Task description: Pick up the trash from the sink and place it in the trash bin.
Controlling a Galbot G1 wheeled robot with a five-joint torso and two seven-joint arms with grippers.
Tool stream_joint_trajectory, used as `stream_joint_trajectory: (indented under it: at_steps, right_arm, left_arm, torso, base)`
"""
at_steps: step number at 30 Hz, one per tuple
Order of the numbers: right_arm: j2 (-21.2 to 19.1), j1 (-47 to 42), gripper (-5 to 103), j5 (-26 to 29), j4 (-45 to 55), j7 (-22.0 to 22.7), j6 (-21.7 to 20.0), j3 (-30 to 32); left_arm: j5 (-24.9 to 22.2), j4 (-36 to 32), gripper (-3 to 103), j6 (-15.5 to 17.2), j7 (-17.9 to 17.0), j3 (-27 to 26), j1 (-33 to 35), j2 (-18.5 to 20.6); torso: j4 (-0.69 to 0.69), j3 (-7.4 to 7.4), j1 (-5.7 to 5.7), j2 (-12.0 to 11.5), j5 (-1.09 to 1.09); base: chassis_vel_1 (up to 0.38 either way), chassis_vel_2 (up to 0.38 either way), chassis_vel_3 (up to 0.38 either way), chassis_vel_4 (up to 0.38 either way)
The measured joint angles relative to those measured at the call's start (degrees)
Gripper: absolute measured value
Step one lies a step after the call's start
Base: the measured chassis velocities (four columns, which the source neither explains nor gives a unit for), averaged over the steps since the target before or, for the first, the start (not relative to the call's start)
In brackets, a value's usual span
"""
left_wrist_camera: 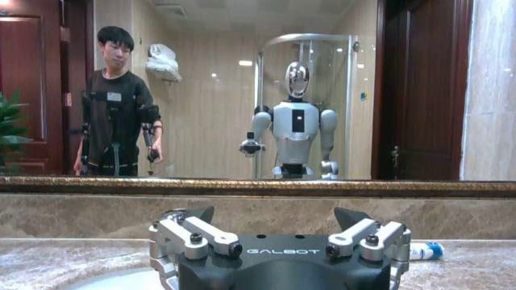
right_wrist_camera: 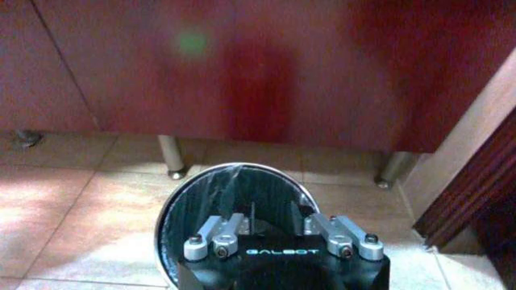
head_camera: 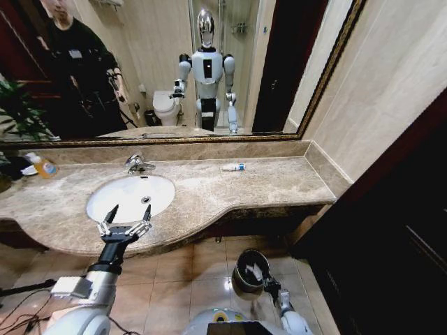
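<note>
The sink (head_camera: 130,197) is a white oval basin set in the marble counter. My left gripper (head_camera: 128,211) hovers open over the basin's front rim, with nothing between its fingers. In the left wrist view the left gripper (left_wrist_camera: 274,216) points at the mirror wall, with the basin's edge (left_wrist_camera: 113,281) below it. One piece of trash, a white-and-blue tube (head_camera: 234,167) (left_wrist_camera: 426,250), lies on the counter behind and to the right of the basin. The trash bin (head_camera: 250,269) (right_wrist_camera: 234,190) stands on the floor in front of the counter. My right gripper (head_camera: 267,283) (right_wrist_camera: 274,217) hangs just above the bin.
A chrome faucet (head_camera: 137,164) stands behind the basin. A clear bottle of orange liquid (head_camera: 44,166) sits at the counter's far left beside a plant (head_camera: 14,112). The mirror (head_camera: 174,70) reflects the robot and a person. A dark door (head_camera: 391,230) closes the right side.
</note>
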Motion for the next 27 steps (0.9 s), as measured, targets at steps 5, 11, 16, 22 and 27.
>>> stream_joint_trajectory:
  at_steps: [5,11,16,22,27]
  right_arm:
    - [-0.66,-0.94,60,0.5,1.76,1.58,0.18,0.14]
    - [-0.24,-2.27,77,0.59,3.6,2.39,0.38,0.11]
    - [0.21,-3.26,96,0.71,6.12,2.83,0.13,0.1]
    - [0.16,-4.08,100,1.01,7.95,3.77,0.04,0.15]
    - [-0.02,-6.39,100,2.73,11.62,4.78,0.41,0.41]
  left_arm:
    - [0.0,0.0,100,0.0,0.0,0.0,0.0,0.0]
    - [0.0,0.0,100,0.0,0.0,0.0,0.0,0.0]
    - [0.0,0.0,100,0.0,0.0,0.0,0.0,0.0]
    - [0.0,0.0,100,0.0,0.0,0.0,0.0,0.0]
    - [0.0,0.0,100,0.0,0.0,0.0,0.0,0.0]
  torso:
    - [0.0,0.0,0.0,0.0,0.0]
    - [0.0,0.0,0.0,0.0,0.01]
    - [0.0,0.0,0.0,0.0,0.0]
    - [0.0,0.0,0.0,0.0,0.01]
    - [0.0,0.0,0.0,0.0,0.01]
  base:
    - [0.0,0.0,0.0,0.0]
    - [0.0,0.0,0.0,0.0]
    - [0.0,0.0,0.0,0.0]
    - [0.0,0.0,0.0,0.0]
    - [0.0,0.0,0.0,0.0]
